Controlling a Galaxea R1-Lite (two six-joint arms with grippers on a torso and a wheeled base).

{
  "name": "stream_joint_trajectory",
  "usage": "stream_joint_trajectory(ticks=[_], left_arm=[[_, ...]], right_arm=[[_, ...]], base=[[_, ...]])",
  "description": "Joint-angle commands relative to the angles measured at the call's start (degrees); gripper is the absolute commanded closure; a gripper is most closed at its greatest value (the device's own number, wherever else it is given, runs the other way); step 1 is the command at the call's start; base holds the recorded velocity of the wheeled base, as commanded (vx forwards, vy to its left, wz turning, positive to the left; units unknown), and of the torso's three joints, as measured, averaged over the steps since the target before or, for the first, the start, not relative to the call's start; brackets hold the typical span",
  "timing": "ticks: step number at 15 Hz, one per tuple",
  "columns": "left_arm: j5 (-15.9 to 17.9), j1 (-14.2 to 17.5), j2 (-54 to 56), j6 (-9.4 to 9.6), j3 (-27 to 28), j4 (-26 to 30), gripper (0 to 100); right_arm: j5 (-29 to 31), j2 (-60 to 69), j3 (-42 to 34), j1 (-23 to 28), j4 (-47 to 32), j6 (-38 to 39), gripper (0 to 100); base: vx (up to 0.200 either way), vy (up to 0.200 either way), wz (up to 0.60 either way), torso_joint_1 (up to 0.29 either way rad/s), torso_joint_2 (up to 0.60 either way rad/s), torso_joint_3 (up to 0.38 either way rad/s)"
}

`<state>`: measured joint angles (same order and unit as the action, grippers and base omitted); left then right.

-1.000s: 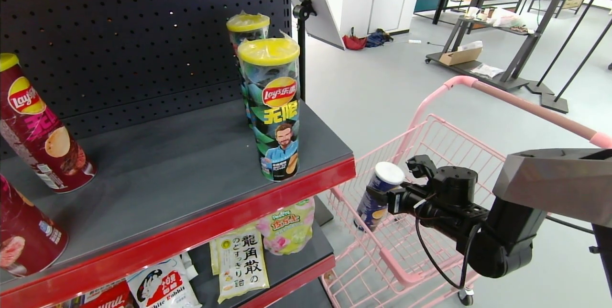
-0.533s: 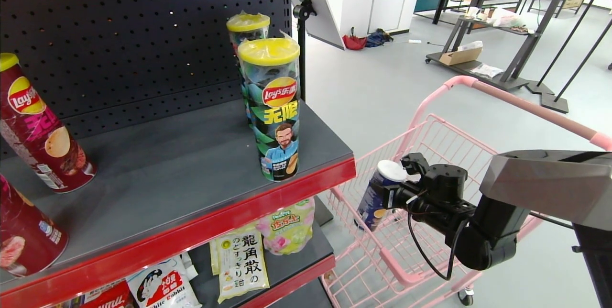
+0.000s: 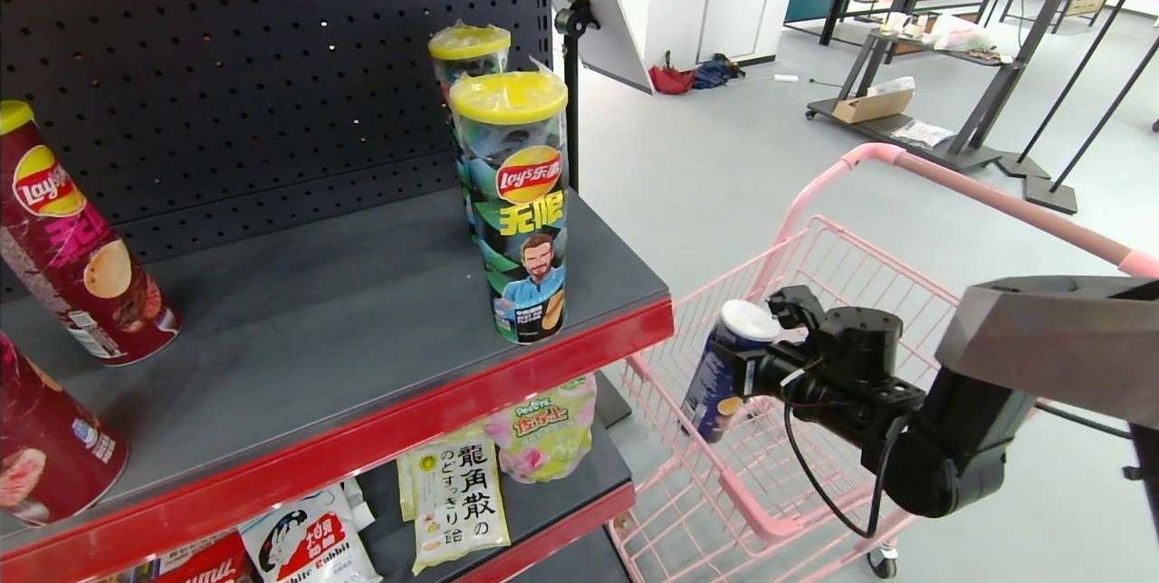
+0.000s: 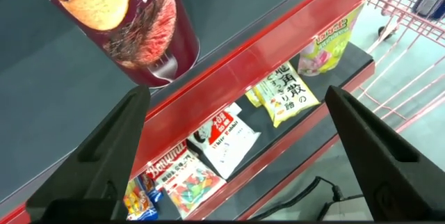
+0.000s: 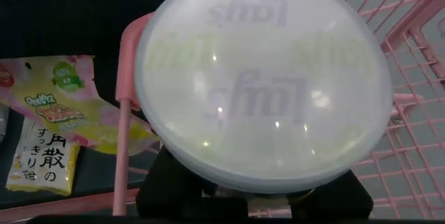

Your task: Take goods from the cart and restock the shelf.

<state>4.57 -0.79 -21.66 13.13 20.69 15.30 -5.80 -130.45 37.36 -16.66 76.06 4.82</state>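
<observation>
1. since the earlier frames, the right arm is recorded as having swung slightly toward the shelf and back out; its gripper has only just closed on the blue chip can [image 3: 709, 397], with little net shift.
2. the right gripper [image 3: 735, 372] is seen clamped on the blue chip can's upper body, just below its white lid [image 3: 750, 320].
3. the can is held tilted, lid leaning away from the shelf, inside the pink cart [image 3: 851, 266] and near the shelf's red edge [image 3: 507, 384], not touching it.
4. in the right wrist view, the white lid [image 5: 264, 78] is seen end-on, with pink cart wire [image 5: 417, 161] beyond it.
5. the left gripper [image 4: 236, 154] is held with its fingers [image 4: 104, 161] wide apart and nothing between them, over the red edge [image 4: 278, 40]; a maroon chip can [image 4: 132, 29] stands close by.
6. on the shelf [image 3: 317, 311], two green chip cans [image 3: 521, 212] with yellow lids are noted upright, one behind the other, at the right end; two maroon chip cans [image 3: 68, 239] are noted at the left end.
7. snack bags [image 3: 453, 492] are noted on the lower shelf level.
</observation>
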Motion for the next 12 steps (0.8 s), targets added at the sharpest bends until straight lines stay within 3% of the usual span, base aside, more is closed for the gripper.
stream_joint_trajectory(ticks=[1, 4, 6, 9, 12], left_arm=[[0.09, -0.09, 0.31, -0.03, -0.03, -0.01, 0], [-0.26, 0.00, 1.71, -0.03, -0.21, 0.08, 0], [-0.53, 0.00, 2.50, -0.03, -0.30, 0.35, 0], [-0.53, 0.00, 3.56, 0.05, -0.12, 1.66, 0], [0.17, -0.09, 6.02, -0.03, -1.97, 1.49, 0]], right_arm=[[0.27, 22.87, -2.65, 2.43, -11.81, -4.02, 100], [2.99, 39.84, 5.79, 6.29, -31.14, -7.63, 100], [12.31, 51.00, 6.84, 6.91, -46.00, -9.83, 100], [15.03, 68.40, 4.56, 6.82, -65.69, -10.44, 100], [15.29, 82.99, -3.44, 9.28, -74.21, -12.02, 100]], base=[[0.000, 0.000, 0.00, 0.000, 0.00, 0.000], [0.000, 0.000, 0.00, 0.000, 0.00, 0.000], [0.000, 0.000, 0.00, 0.000, 0.00, 0.000], [0.000, 0.000, 0.00, 0.000, 0.00, 0.000], [0.000, 0.000, 0.00, 0.000, 0.00, 0.000]])
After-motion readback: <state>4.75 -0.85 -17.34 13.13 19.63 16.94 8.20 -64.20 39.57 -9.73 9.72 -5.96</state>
